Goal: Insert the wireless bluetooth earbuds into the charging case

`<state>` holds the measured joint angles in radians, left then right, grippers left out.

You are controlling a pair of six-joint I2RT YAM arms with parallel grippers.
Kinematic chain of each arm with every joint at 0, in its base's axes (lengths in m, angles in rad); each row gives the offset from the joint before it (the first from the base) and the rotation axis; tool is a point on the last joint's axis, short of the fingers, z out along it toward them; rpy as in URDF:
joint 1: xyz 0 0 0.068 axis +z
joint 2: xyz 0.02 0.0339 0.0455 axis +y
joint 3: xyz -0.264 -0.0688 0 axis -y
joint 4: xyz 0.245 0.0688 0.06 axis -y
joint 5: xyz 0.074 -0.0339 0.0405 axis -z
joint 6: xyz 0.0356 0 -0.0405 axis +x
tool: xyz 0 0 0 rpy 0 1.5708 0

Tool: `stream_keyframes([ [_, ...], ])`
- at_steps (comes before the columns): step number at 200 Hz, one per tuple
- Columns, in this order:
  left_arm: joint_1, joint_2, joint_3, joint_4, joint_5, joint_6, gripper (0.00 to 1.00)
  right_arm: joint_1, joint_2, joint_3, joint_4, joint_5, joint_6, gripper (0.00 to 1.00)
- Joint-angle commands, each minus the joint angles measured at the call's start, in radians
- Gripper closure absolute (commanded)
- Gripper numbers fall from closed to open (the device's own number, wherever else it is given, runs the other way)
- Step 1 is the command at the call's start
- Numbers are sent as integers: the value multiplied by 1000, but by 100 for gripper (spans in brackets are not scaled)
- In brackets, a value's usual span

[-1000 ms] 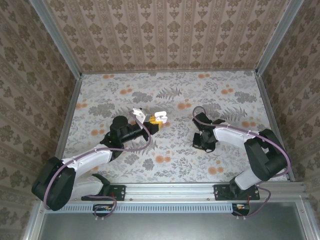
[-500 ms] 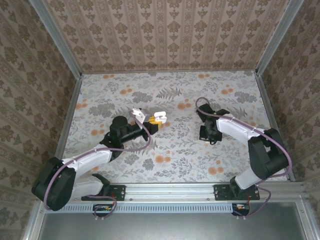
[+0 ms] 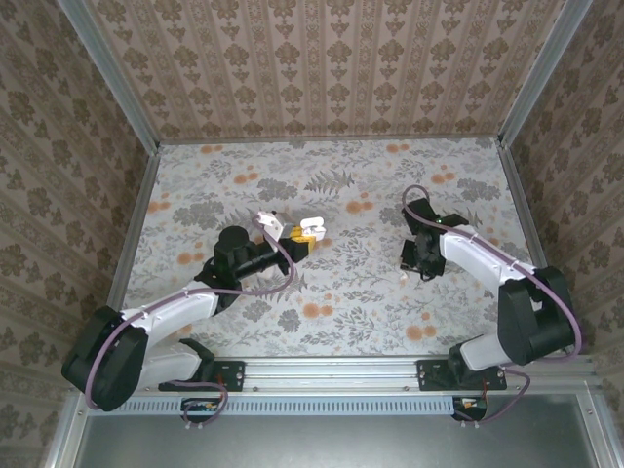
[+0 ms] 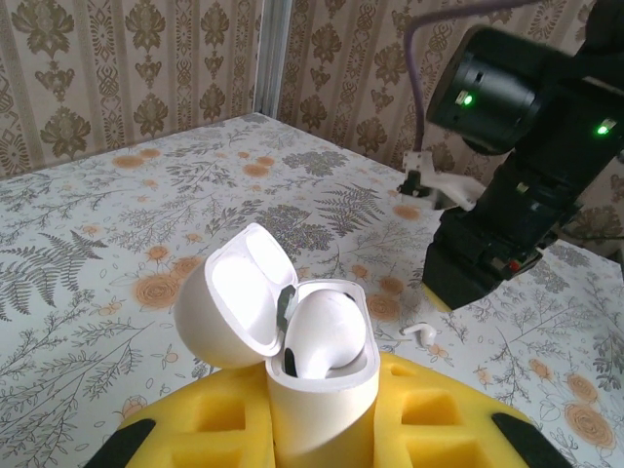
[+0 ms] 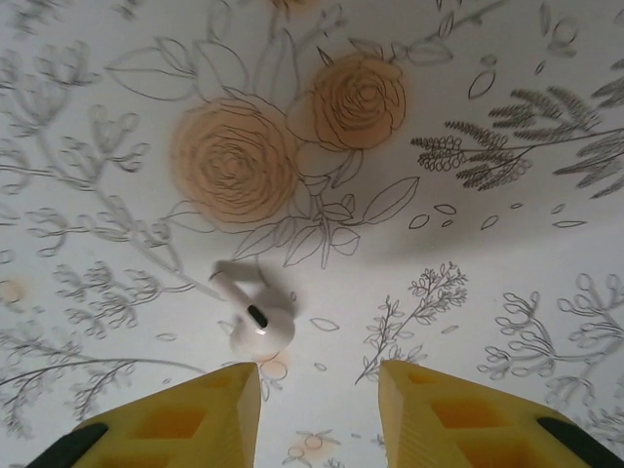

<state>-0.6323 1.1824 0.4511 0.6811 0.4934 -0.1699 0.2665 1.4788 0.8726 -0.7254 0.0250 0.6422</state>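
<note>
Left gripper squeezed the open charging case, right gripper stood open, earbud lay loose on flowery table.

The left arm is reaching out well above the floral desk. Its left gripper is holding the white charging case near the desk's middle, with the yellow fingers pinching it from the near side. Well apart, on the right side, the right arm is bending inward, with the right gripper pointing down just over the desk. A tiny white earbud, little more than a speck, is lying just beside it.
</note>
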Motion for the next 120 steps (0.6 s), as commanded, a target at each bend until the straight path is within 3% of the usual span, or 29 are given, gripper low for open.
stream_keyframes([
  [1,6,-29,-20,28,16,15,100,-3,49,-10,94,-83,-8,63],
  [55,6,-33,-27,31,11,15,100,-2,133,-20,138,-127,12,63],
  [120,6,-23,-20,35,10,13,100,33,97,-71,198,-241,128,63],
])
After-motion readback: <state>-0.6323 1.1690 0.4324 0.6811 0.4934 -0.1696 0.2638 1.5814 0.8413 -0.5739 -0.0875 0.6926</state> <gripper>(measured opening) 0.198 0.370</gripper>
